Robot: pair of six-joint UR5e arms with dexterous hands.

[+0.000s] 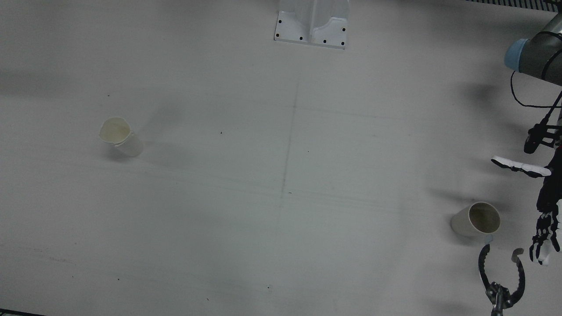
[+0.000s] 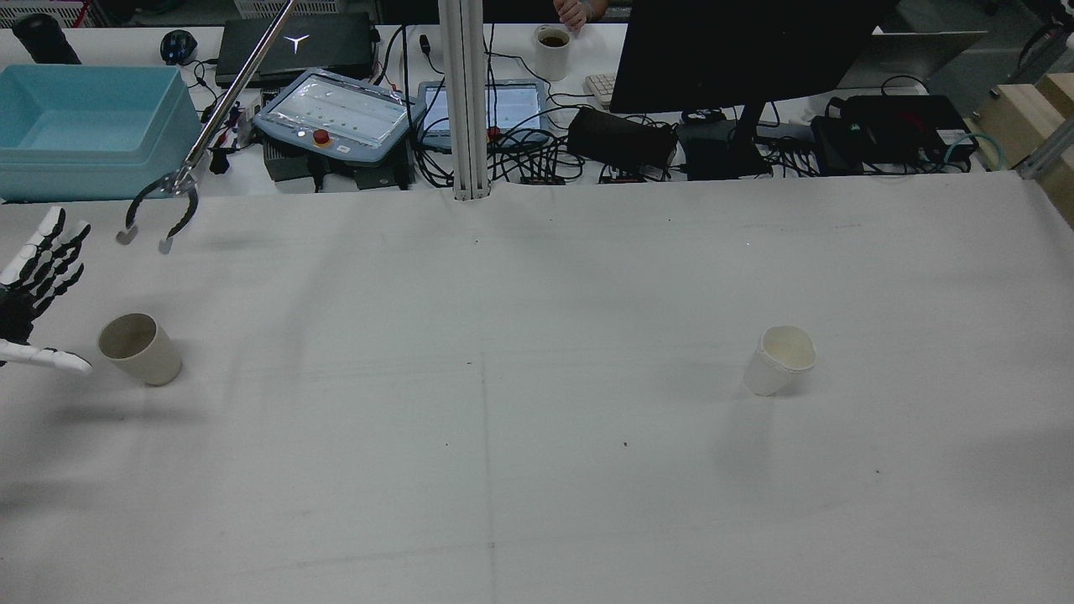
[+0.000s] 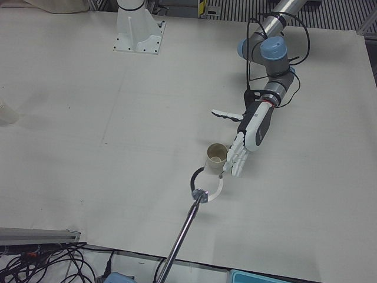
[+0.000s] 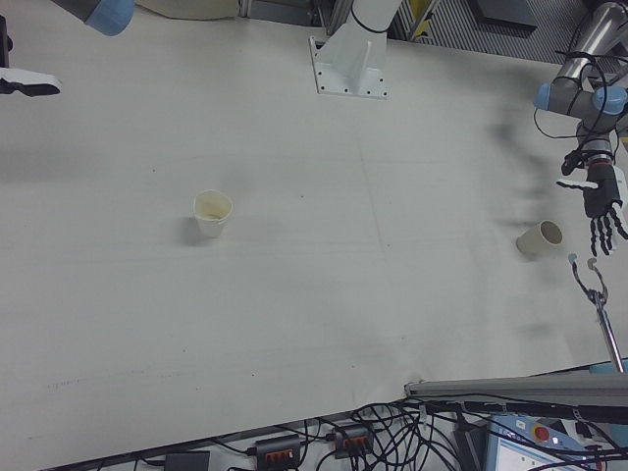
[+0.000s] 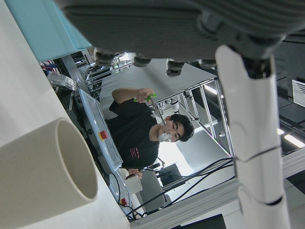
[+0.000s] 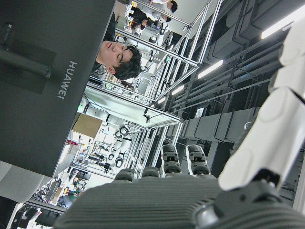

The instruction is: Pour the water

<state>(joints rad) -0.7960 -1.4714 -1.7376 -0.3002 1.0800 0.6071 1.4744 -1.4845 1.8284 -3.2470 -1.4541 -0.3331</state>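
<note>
white worktop carries a tan paper cup (image 3: 216, 157) near its left edge, just beside the open, empty left hand (image 3: 244, 144); thin and crushable, it probably wants a gentle mid-wall grip; right hand state unclear.

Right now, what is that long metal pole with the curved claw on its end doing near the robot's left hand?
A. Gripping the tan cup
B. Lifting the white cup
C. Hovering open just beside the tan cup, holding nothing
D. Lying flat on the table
C. The claw tool hangs open and empty beside the tan cup, while the left hand waits open on the cup's other side.
</note>
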